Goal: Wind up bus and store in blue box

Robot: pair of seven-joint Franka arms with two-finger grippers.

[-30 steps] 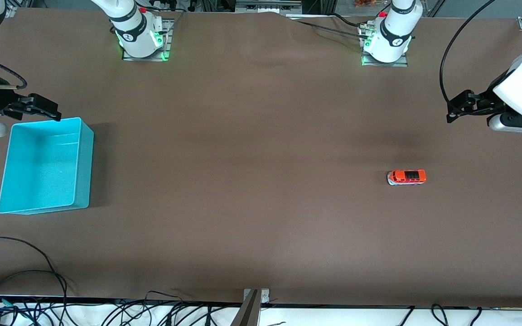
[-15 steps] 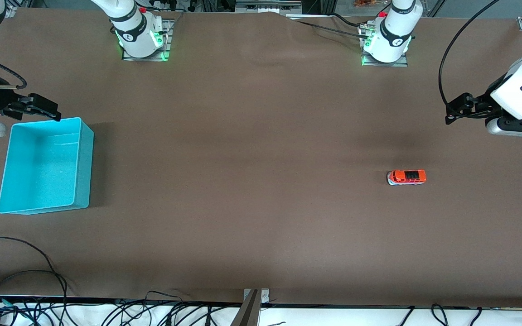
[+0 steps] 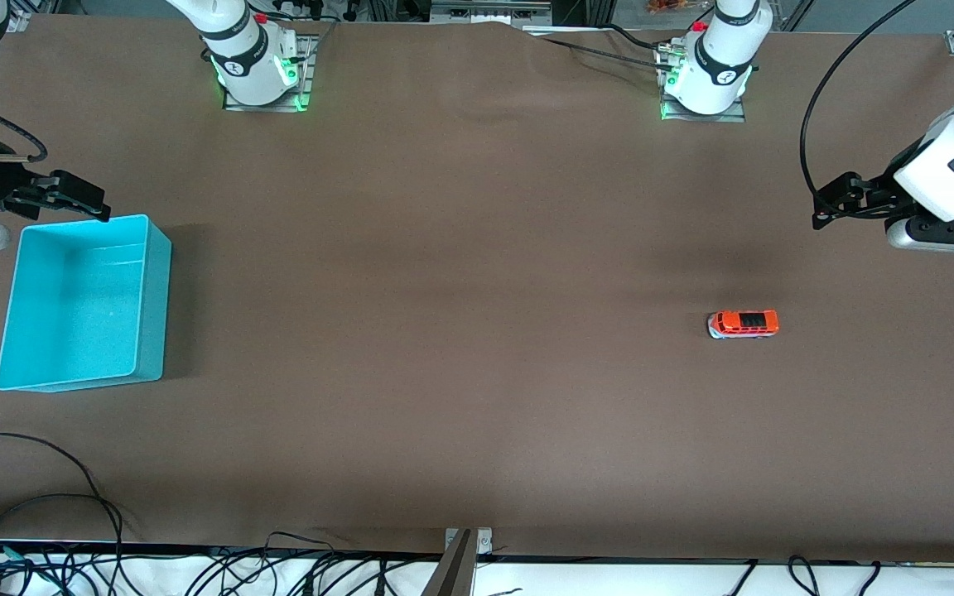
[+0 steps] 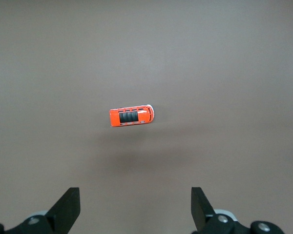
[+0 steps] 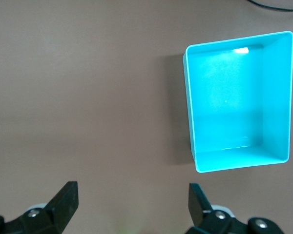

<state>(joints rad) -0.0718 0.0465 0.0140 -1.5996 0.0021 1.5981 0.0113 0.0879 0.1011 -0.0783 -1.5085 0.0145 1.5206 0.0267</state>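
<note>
small orange-red toy bus [image 3: 743, 324] with dark roof on brown worktop [image 3: 460, 331], toward left arm's end, untouched | light turquoise-blue plastic box [image 3: 84, 302] at right arm's end | left tool [image 3: 826, 205] wide, holds nothing, over worktop | right tool [image 3: 86, 199] wide, holds nothing, over box's rim

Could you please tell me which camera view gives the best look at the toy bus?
The left wrist view: the bus sits centred there, seen from above with its dark roof panel clear. The front view shows it small, toward the left arm's end of the table. The right wrist view misses it.
</note>
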